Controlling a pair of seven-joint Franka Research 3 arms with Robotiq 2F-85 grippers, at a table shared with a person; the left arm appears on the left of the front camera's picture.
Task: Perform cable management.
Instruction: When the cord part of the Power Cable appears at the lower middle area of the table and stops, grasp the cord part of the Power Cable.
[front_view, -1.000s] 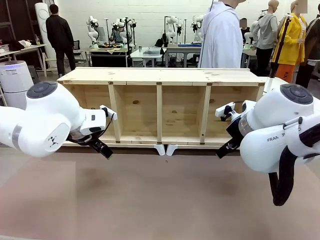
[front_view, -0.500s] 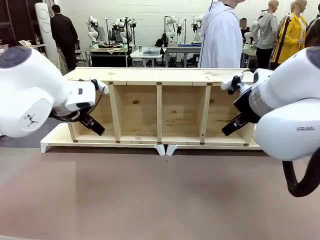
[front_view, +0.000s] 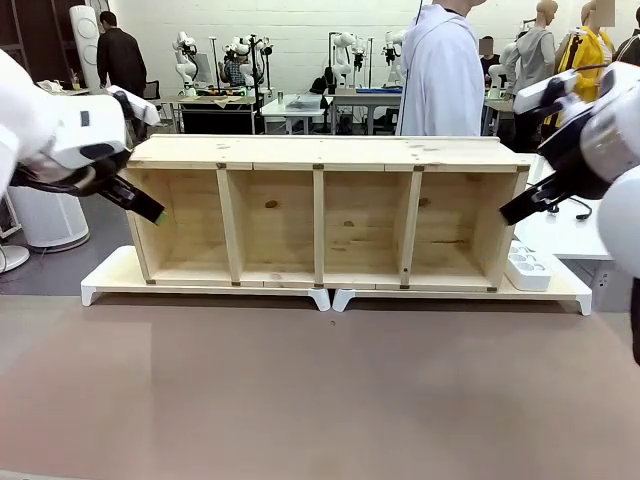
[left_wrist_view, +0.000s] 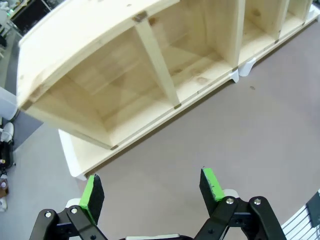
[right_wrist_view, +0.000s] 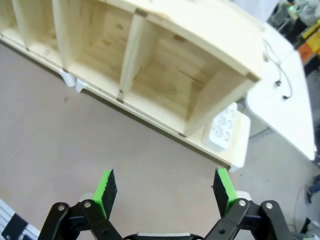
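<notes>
The cable (right_wrist_view: 276, 67) is a thin black cord lying loosely on a white side table (right_wrist_view: 287, 122) beyond the right end of the wooden shelf (right_wrist_view: 165, 75). My right gripper (right_wrist_view: 165, 186) hangs open and empty high above the brown tabletop, well short of the cable. In the front view the right gripper (front_view: 517, 209) is in the air in front of the shelf's right end. My left gripper (left_wrist_view: 151, 187) is open and empty too, above the table near the shelf's left end (left_wrist_view: 75, 100). From the front, the left gripper (front_view: 148, 208) sits at the shelf's upper left corner.
A white power strip (front_view: 527, 268) (right_wrist_view: 222, 131) lies on the white base board just right of the shelf (front_view: 320, 150). A person in a white coat (front_view: 443, 75) stands behind the shelf. The brown tabletop (front_view: 320, 390) stretches in front.
Both arms have risen and swung outward, away from the shelf's front. The power strip behind the right arm has come into view.
</notes>
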